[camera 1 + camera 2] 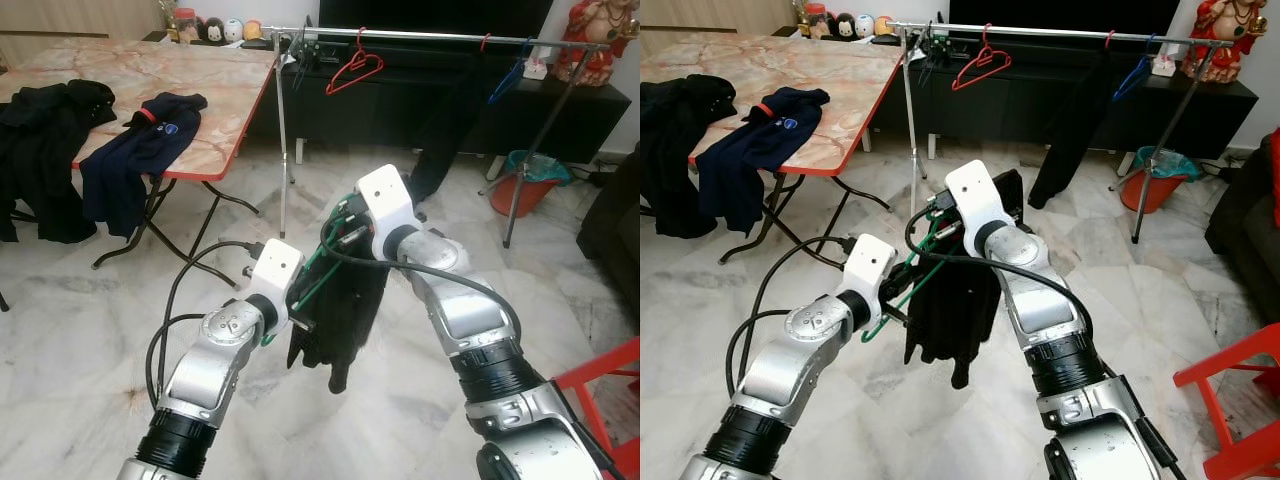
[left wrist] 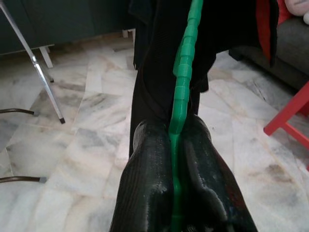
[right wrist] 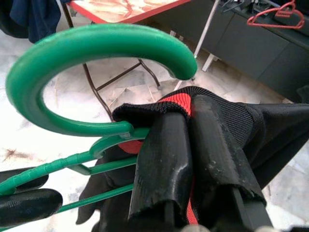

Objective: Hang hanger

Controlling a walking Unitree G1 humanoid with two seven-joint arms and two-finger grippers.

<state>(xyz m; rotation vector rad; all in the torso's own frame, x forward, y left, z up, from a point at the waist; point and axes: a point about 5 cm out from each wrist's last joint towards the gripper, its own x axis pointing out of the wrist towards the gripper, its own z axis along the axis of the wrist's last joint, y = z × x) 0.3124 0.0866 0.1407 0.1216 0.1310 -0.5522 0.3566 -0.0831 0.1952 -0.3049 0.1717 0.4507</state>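
A green plastic hanger (image 1: 318, 275) carrying a black garment (image 1: 345, 320) hangs between my two arms above the marble floor. My left gripper (image 2: 175, 133) is shut on one green arm of the hanger (image 2: 186, 72). My right gripper (image 3: 188, 108) is shut on the garment's red-lined collar, just below the hanger's green hook (image 3: 72, 53). The metal clothes rail (image 1: 430, 36) stands further back. On it hang a red hanger (image 1: 353, 68), a blue hanger (image 1: 508, 80) and a black garment (image 1: 450, 130).
A folding table (image 1: 200, 100) with dark clothes (image 1: 140, 150) draped over its edge stands at the left. The rail's left leg (image 1: 283, 140) is straight ahead. An orange bucket (image 1: 525, 180) sits by the right leg, and a red chair (image 1: 600, 385) is at the near right.
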